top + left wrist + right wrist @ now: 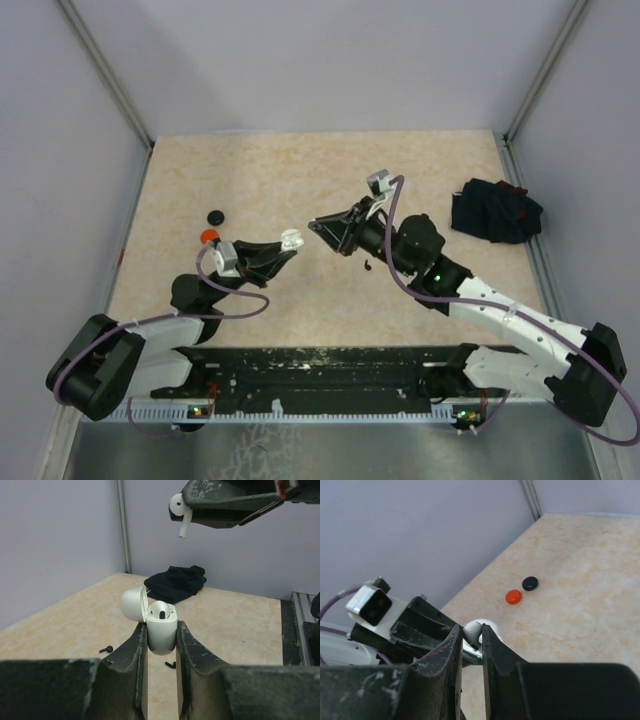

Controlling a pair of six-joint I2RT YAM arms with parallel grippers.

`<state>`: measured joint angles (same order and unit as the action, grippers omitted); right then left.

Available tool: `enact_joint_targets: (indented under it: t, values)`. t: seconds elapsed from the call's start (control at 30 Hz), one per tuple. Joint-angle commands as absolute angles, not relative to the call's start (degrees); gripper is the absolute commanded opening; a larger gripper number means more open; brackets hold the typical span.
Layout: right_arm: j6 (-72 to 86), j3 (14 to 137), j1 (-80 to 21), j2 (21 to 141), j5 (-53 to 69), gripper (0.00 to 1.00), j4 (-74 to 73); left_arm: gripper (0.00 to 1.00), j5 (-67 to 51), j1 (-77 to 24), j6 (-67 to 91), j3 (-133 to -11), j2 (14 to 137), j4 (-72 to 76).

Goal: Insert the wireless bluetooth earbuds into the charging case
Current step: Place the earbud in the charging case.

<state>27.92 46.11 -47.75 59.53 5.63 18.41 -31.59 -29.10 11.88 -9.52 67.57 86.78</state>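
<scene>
My left gripper (161, 626) is shut on the body of a white charging case (161, 636), held upright above the table with its lid (133, 604) hinged open to the left. A white earbud (161, 611) sits in the case's top. My right gripper (470, 628) is shut on the head of another white earbud (473, 632); from the left wrist view this earbud (179, 511) hangs stem-down, up and slightly right of the case. In the top view the right gripper (316, 226) and the left gripper (285, 245) nearly meet at mid-table. Two black earbuds (105, 649) (171, 665) lie on the table below.
A black disc (214, 215) and a red disc (208, 235) lie on the table behind the left gripper. A dark cloth bundle (495, 210) sits at the far right by the wall. Grey walls enclose the table on three sides.
</scene>
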Motion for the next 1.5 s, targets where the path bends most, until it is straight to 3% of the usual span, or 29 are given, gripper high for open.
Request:
enact_joint_targets:
  t: [0.0,1.47]
  values:
    - [28.9,45.8,-51.4,58.9,5.9,0.04,26.9,0.02,-32.5,-28.9,13.3,-10.5,68.1,102.3]
    - [35.6,42.2,-55.0,68.9,5.4,0.03,32.5,0.02,-32.6,-28.9,14.0,-10.8,64.9,102.5]
